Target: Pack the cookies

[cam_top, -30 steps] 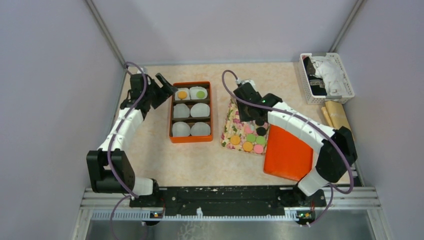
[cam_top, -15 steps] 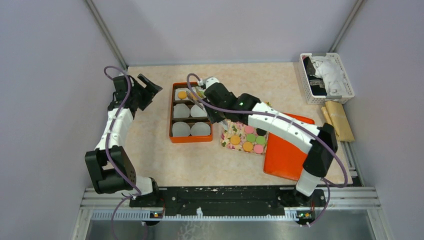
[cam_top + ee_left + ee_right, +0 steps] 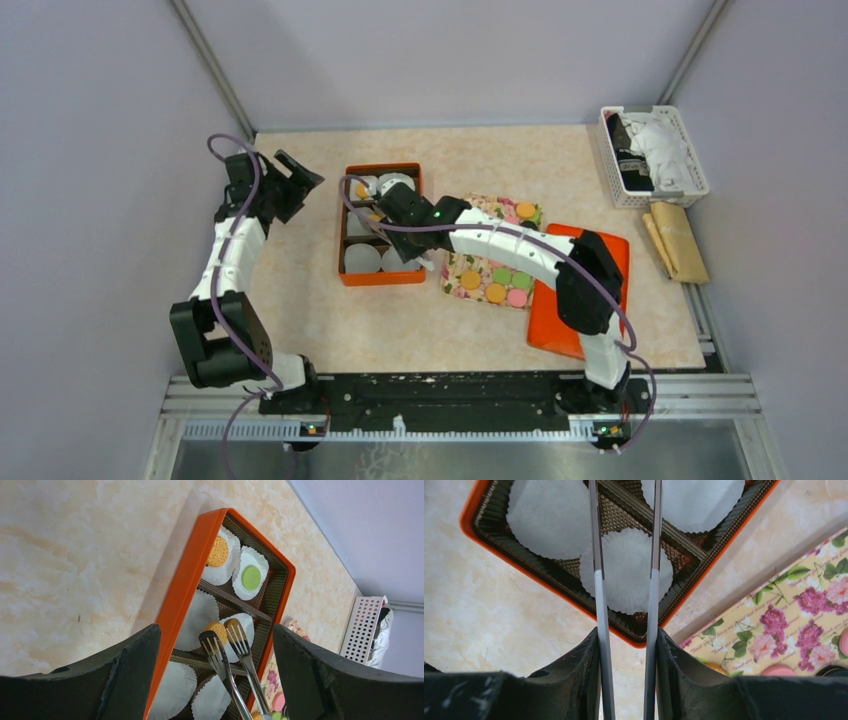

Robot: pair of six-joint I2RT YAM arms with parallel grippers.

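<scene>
The left claw [image 3: 298,185] hangs at 10 o'clock of the box [image 3: 341,230], apart from it, jaws spread wide and holding nothing. My guess is it is parked there to stay out of the way, with its camera trained on the box.

The box has three rows of two cups [image 3: 362,258], each white paper liner meant for one cookie. The far row, at 12 o'clock, is filled with an orange cookie [image 3: 218,551] and, at its 3 o'clock, a green cookie [image 3: 251,577]. The near row is bare.

The right claw [image 3: 626,645] reaches in from 3 o'clock and is closed on the tongs [image 3: 599,600], squeezing the two blades narrow. The left wrist view shows why: a second orange cookie [image 3: 215,628] appears pinched between the tips over the middle row. I cannot tell which of the two cups it is meant for. I judge this to be the placing step, with the grip held until the cookie is low enough to drop flat.

At 3 o'clock of the box, just beside it, lies the floral tray [image 3: 462,250] with the unpacked cookies [image 3: 495,293] on it, close by for short trips. The lid [image 3: 550,320] lies at the tray's 4 o'clock, partly under the right arm, probably set aside until the box is full. A basket [image 3: 690,150] stands well apart at the table's 2 o'clock corner.
</scene>
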